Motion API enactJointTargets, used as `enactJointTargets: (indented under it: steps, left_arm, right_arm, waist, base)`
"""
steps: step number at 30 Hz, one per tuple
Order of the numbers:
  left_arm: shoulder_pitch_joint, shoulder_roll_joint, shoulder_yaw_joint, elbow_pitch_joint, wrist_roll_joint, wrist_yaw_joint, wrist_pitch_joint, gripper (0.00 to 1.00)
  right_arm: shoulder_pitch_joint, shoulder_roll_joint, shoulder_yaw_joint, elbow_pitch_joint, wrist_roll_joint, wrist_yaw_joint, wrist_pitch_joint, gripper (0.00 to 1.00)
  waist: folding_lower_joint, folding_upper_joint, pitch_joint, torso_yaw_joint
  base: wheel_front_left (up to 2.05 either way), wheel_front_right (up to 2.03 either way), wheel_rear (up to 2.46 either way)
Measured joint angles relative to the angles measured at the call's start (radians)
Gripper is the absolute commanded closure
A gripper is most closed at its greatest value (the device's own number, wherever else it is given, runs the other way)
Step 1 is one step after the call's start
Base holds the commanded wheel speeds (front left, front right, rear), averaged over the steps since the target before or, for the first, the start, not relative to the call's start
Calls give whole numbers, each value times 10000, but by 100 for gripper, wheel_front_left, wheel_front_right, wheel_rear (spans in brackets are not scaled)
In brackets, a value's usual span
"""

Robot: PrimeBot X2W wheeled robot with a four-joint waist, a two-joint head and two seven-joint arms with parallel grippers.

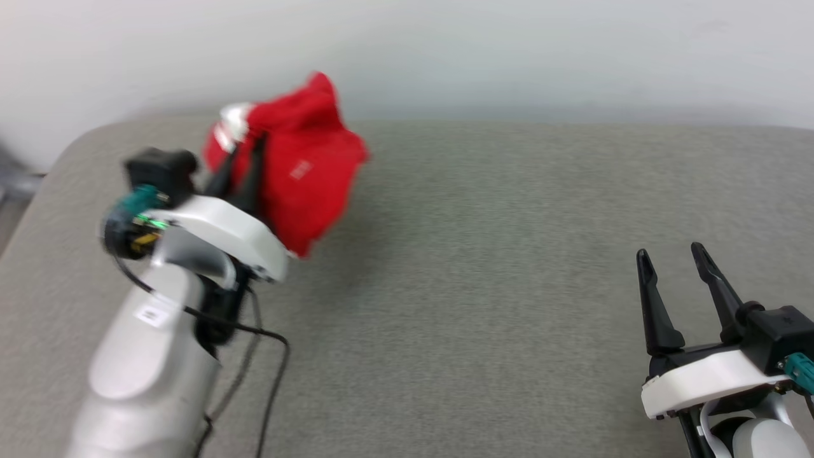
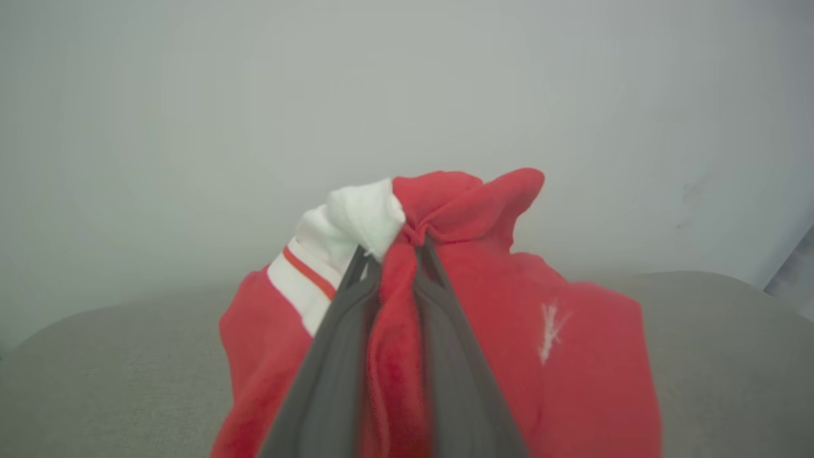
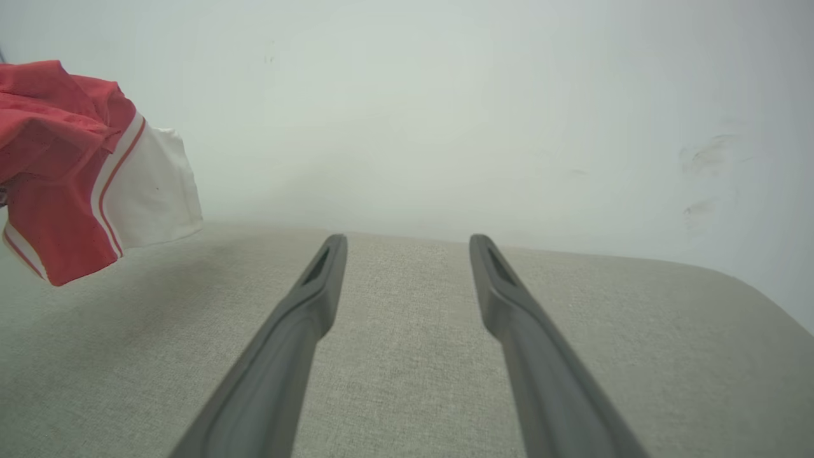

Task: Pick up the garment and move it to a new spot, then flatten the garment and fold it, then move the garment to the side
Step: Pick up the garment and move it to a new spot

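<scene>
The garment [image 1: 305, 172], bunched and lifted clear above the far left corner of the cushion [image 1: 496, 267], is pinched between the nearly closed fingers of the left gripper [image 1: 245, 147], its bulk drooping to their right. The right gripper [image 1: 671, 252], spread wide and empty, hovers well apart at the near right edge.
</scene>
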Motion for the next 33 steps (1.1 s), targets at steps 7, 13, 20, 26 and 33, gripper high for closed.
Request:
enactJointTargets:
  steps: [7, 13, 20, 26, 33]
  left_arm:
    - [1000, -767, -1099, -1475, -38, -75, 803, 100]
    - [1673, -1509, -2650, -2215, 21, -418, 1521, 100]
    - [2308, -1653, -4575, -2255, 267, -767, 2311, 100]
    - [2487, -1371, -5693, -1942, 355, -867, 2512, 51]
    - [2299, -1335, -6004, -2017, 504, -888, 1647, 0]
  right_arm:
    - [75, -4, -36, 58, 119, -2, -82, 0]
    - [139, -6, -96, 33, 242, -2, -201, 0]
    - [-24, -4, -113, 25, 359, -2, -313, 0]
    - [-249, -4, -94, 125, 357, -2, -460, 0]
    - [-363, -4, -171, 192, 169, 0, -424, 0]
  waist:
    - [0, 0, -65, -955]
    - [0, 0, 209, -1567]
    - [1, 0, 1019, -1799]
    - [2, 0, 1503, -1709]
    - [2, 0, 1326, -1367]
  base:
    - [0, 0, 0]
    - [0, 0, 0]
    - [0, 0, 0]
    - [0, 0, 0]
    - [0, 0, 0]
